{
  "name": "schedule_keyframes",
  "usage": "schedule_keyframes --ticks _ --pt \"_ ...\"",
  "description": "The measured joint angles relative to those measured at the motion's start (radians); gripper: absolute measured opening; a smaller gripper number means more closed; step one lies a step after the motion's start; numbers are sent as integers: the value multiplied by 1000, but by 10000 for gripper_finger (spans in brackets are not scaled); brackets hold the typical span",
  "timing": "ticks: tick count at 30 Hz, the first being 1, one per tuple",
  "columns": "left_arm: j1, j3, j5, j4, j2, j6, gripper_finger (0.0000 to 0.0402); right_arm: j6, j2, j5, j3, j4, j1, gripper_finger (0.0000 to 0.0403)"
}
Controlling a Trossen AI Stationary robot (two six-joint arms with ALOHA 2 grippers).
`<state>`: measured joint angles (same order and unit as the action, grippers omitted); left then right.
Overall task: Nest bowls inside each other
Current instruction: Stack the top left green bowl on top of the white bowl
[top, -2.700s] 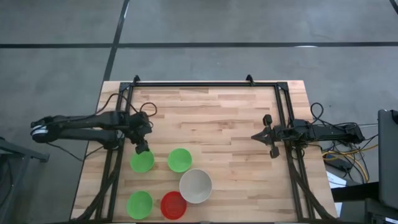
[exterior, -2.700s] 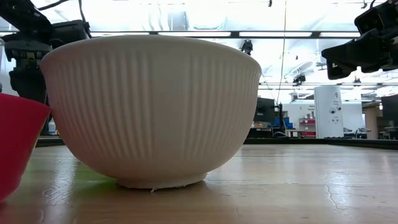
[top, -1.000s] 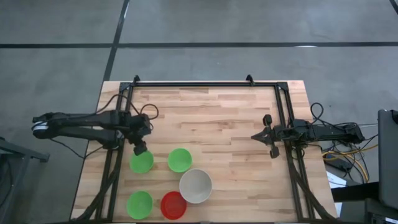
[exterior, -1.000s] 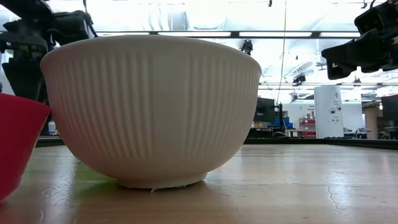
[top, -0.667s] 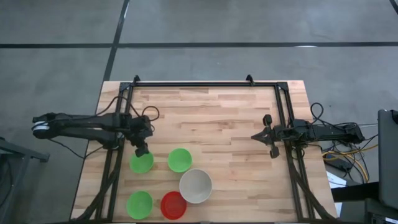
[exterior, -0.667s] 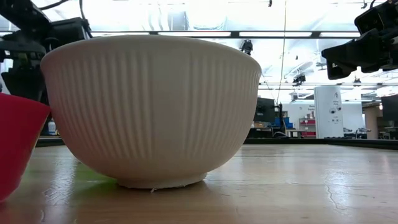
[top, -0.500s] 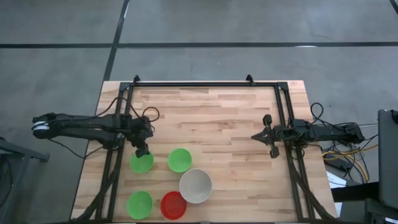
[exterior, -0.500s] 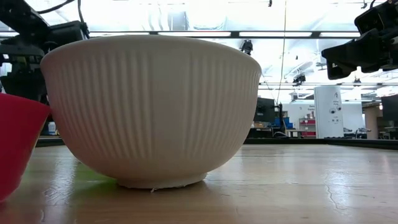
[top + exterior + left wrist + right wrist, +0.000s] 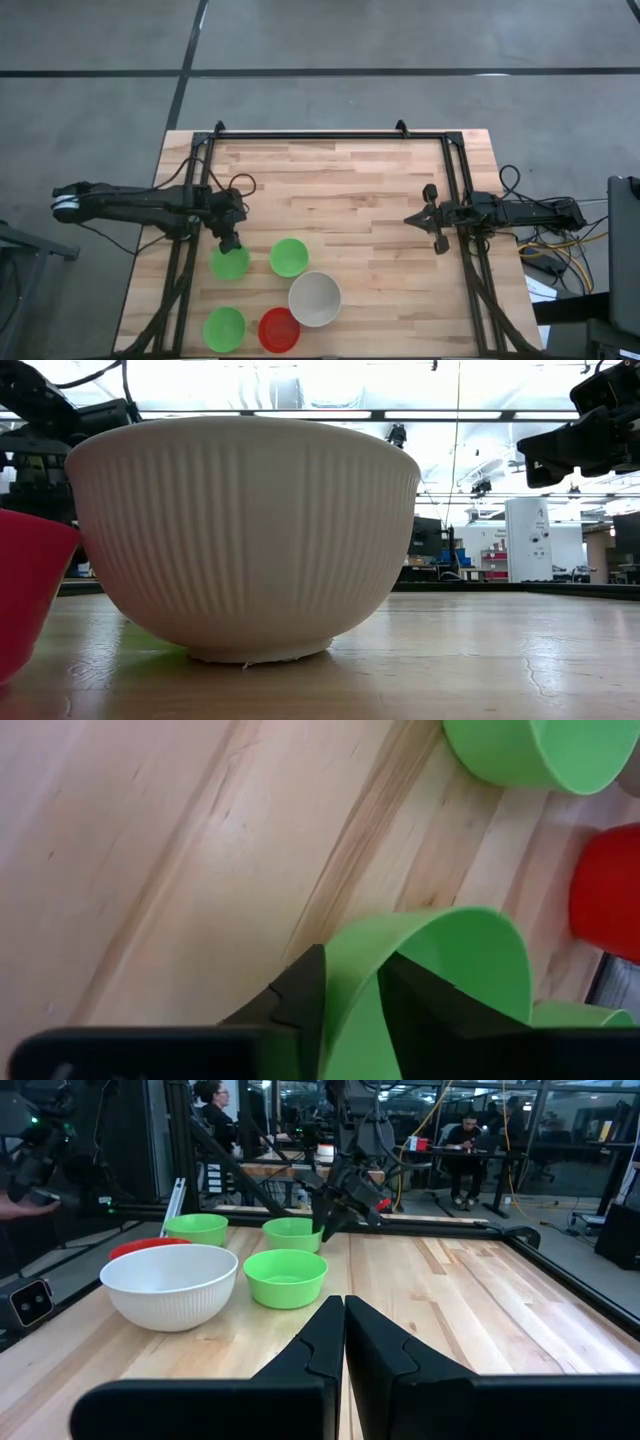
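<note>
From my seat, starting at the left of the worktop (image 9: 350, 180): my left gripper (image 9: 230, 243) is down on the far rim of a green bowl (image 9: 230, 263), and the left wrist view shows one finger inside the wall and one outside, closing on the rim between them, so I don't yet count it as grasping that bowl. The bowl looks like thin, light plastic, stiff enough to lift by its edge but smooth, so I judge the rim is the only sensible hold and a shallow pinch could let it tilt or slip. Just beside it sits a second green bowl (image 9: 289, 257); nearer the front edge are a third green bowl (image 9: 224, 328), a red bowl (image 9: 279, 329) and the larger white bowl (image 9: 315, 298), ribbed on its outside. All five sit apart, nothing nested yet. Far over at the right edge my right gripper (image 9: 440, 231) waits above bare wood, fingers pressed together and carrying nothing.
</note>
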<state>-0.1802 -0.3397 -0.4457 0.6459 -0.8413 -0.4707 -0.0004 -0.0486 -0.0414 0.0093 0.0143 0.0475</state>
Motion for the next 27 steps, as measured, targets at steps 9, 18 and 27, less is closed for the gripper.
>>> schedule_keyframes --ticks 9,18,27 --pt "0 0 6 -3 -1 0 47 0 0 0 0 0 0 9" --pt "0 0 8 -3 -1 -1 15 0 0 0 0 0 0 9" --pt "0 0 17 -6 -1 -9 7 0 0 0 0 0 0 9"
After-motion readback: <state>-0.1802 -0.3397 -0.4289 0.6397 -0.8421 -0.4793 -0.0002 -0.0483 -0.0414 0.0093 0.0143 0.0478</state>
